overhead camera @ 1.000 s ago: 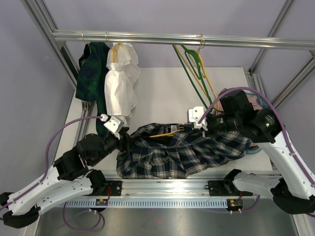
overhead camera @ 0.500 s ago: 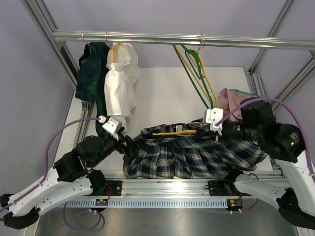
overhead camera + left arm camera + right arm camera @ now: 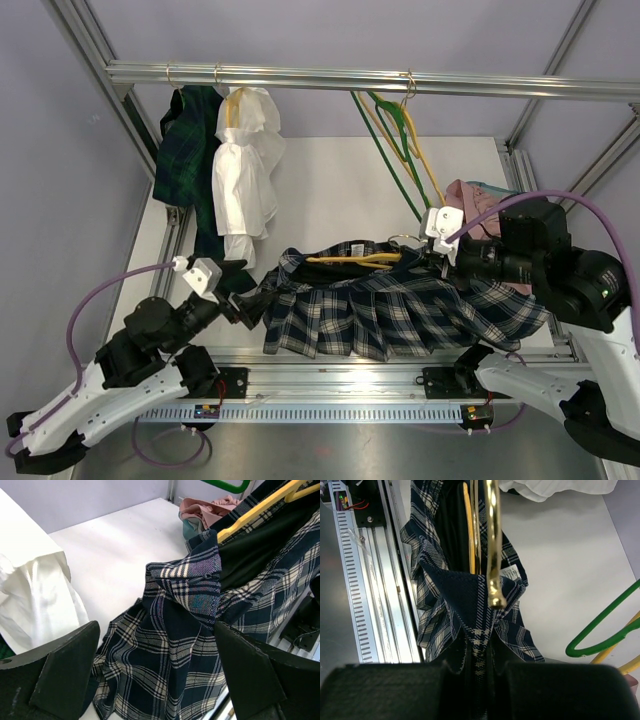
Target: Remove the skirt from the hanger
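We look down on a white table inside an aluminium frame, with pale lilac walls on every side. A rail crosses the far end; from it hang a dark green garment and a white shirt at the left, and bare green and yellow hangers right of centre. A pink cloth lies at the right edge of the table.

The far half of the table lies bare between the hanging clothes, and a slotted metal rail runs along the near edge, where the arms are bolted.

The plaid skirt spreads across the near middle of the table, its waistband still around the yellow hanger, whose metal hook shows close in the right wrist view. The right gripper is clamped on the skirt's waistband at the hanger's right end; we see plaid cloth pinched between its fingers. The left gripper stands with its jaws wide apart, just beside the skirt's left edge, and we see nothing held between its fingers.
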Robot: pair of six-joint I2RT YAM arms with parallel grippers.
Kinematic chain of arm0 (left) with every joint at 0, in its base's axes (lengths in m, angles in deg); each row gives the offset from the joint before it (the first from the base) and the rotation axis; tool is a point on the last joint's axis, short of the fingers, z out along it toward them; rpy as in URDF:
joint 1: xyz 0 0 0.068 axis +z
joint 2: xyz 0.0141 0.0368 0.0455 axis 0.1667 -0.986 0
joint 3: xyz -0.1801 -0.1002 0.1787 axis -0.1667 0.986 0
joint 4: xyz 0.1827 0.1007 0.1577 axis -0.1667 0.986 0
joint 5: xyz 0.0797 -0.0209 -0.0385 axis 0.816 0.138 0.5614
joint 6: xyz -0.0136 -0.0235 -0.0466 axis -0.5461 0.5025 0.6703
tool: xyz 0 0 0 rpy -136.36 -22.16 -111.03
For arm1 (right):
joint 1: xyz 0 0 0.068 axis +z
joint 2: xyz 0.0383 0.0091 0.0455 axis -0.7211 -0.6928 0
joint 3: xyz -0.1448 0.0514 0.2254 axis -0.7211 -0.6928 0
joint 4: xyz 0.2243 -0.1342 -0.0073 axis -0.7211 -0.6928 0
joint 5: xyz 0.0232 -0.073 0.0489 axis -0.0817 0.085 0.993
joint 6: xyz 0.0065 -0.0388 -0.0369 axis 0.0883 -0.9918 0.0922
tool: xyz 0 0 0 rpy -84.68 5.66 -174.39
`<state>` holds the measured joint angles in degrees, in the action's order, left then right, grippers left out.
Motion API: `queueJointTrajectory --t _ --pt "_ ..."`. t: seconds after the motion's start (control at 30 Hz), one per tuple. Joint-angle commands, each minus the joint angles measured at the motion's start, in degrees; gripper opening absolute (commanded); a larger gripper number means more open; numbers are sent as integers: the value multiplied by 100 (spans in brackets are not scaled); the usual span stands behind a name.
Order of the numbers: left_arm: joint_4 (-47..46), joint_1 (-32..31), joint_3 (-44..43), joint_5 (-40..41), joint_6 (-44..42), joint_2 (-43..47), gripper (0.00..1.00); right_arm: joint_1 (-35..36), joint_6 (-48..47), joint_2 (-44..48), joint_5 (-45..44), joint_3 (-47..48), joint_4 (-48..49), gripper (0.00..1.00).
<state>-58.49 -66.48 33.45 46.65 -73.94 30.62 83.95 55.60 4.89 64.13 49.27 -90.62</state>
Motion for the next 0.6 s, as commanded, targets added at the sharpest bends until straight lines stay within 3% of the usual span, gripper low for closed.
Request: queueJointTrajectory --t 0.0,0.3,0.57 --pt "-163 37 25 -168 -224 -84 99 -89 175 85 -69 384 822 0" --pt "-444 37 -239 -643 -452 -348 99 -133 403 85 -253 384 945 0" --pt "-1164 37 -643 -512 -409 -435 99 -150 517 93 -95 200 1024 0"
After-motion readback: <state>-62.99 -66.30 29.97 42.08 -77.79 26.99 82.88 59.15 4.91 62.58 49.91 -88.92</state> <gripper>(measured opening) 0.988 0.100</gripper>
